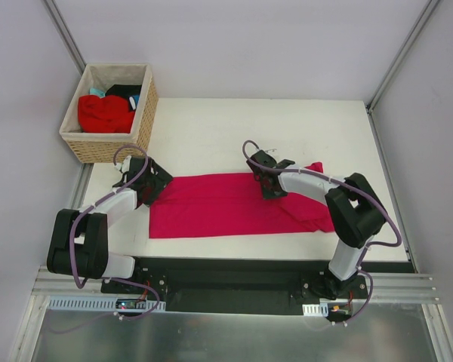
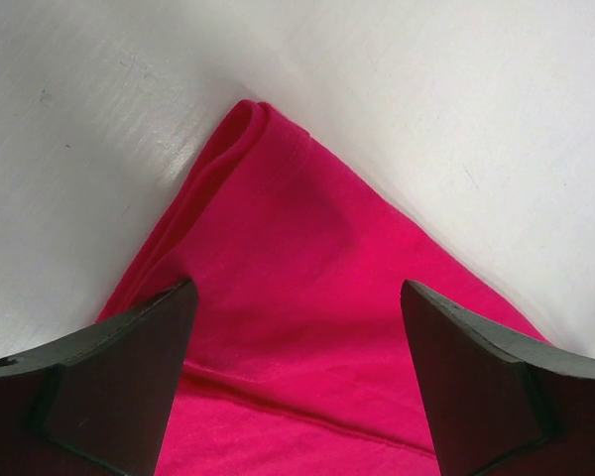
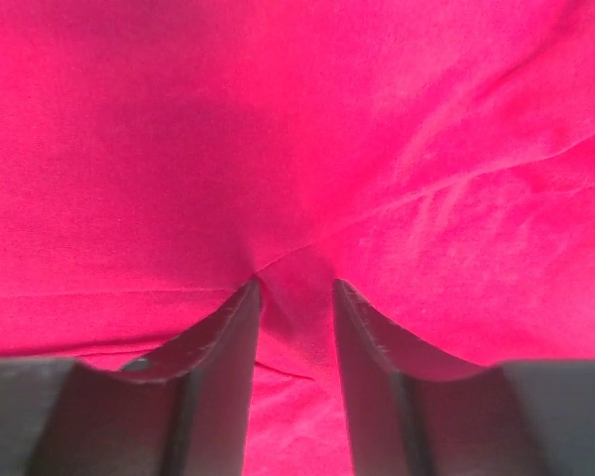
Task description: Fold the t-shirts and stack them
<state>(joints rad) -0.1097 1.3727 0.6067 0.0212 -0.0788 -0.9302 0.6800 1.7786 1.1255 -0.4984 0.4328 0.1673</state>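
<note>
Mid-fold: crimson-pink t-shirt [image 1: 211,207] is lying as a strip on the table [image 1: 211,128]. My right end effector [image 3: 296,288] is closing on its far edge. My left end effector [image 2: 297,297] is hovering wide open over the far-left corner (should close next, I judge).

Soft, even overhead light fills the top view; the white counter [image 1: 211,128] around the crimson-pink t-shirt [image 1: 219,207] is bright, with faint shadows. From the left wrist, a pale sheen streaks the counter beside the t-shirt, and the left hand [image 2: 297,288] is dark and soft-edged. From the right wrist, the t-shirt glows saturated pink, shadowed just above the right hand [image 3: 296,286].
</note>
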